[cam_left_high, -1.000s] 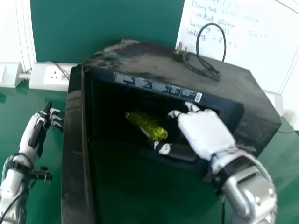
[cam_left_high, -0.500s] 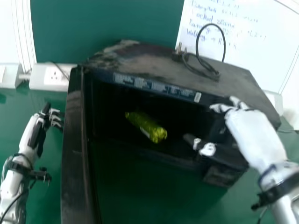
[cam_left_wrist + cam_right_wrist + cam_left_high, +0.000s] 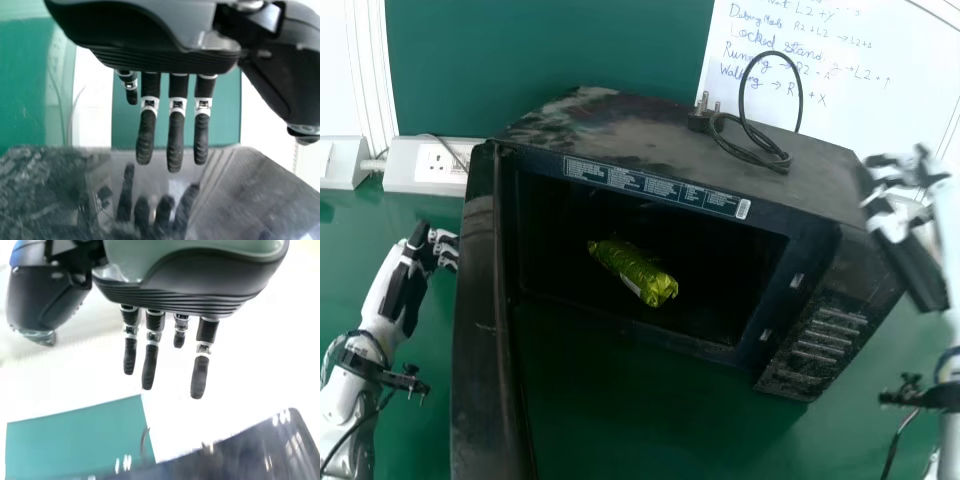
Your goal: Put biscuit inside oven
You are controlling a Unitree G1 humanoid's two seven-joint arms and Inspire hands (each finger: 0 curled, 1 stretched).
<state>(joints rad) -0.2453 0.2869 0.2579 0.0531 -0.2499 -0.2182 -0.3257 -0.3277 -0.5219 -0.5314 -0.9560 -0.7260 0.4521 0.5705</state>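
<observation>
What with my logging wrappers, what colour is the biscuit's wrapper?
The wrapper is shiny yellow-green, clearest in the head view.

Written by hand on the whiteboard (image 3: pixel 900 45), between one and two o'clock in the head view: "Locked stand", "Running" and "Walking", with arrows. Stuck on the microwave oven (image 3: pixel 670 140), at twelve o'clock over the opening: a label strip (image 3: pixel 650 187), too tiny to read.
</observation>
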